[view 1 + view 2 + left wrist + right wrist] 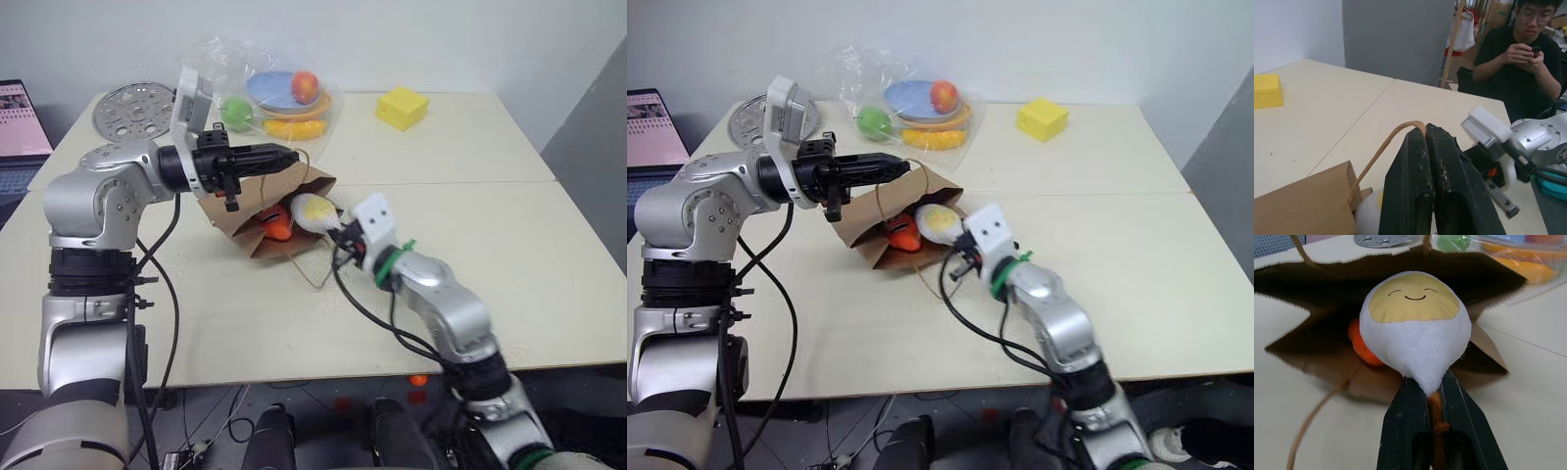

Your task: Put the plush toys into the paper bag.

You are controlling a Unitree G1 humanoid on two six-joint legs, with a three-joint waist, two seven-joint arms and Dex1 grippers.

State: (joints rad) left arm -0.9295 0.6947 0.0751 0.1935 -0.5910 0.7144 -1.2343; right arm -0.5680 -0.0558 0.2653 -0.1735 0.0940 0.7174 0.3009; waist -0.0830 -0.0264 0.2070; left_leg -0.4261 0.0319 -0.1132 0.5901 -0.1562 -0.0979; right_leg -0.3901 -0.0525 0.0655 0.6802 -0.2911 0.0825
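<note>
On the table, mid-scene: the paper bag [257, 223] lies tipped with its mouth open toward the near right, one side held up.
Hidden in the bag: the orange carrot plush [275, 224] sits inside near the mouth; only part of its orange body shows, and its face and green top cannot be made out.
Egg plush: the white-yellow egg figure [1415, 325] hangs at the bag's mouth, smiling face up toward the opening, not yet fully inside; its lower end is covered by the fingers holding it, a brown strand showing between them.
Right gripper: the right gripper [1436, 401] is clamped on the bottom of the egg plush, pointing it at the bag's opening.
Left gripper: the left gripper [279, 157] has its fingers pressed together on the bag's tan loop handle [1382, 149], lifting the upper edge of the bag.
Second handle: another loop [315, 262] trails loose on the table near the bag's mouth.
Far side, clear plastic bag: a crinkly bag [269, 93] holds a blue plate, a red apple, a green ball and a banana, partly blurred by the plastic.
Far right: a yellow foam cube [402, 107] stands well apart from the bag.
Far left: a perforated metal disc [132, 108], partly hidden by the left arm.
Left edge: a laptop [20, 132], cut off.
Beyond the table: a seated person [1520, 58] looking at a phone.
</note>
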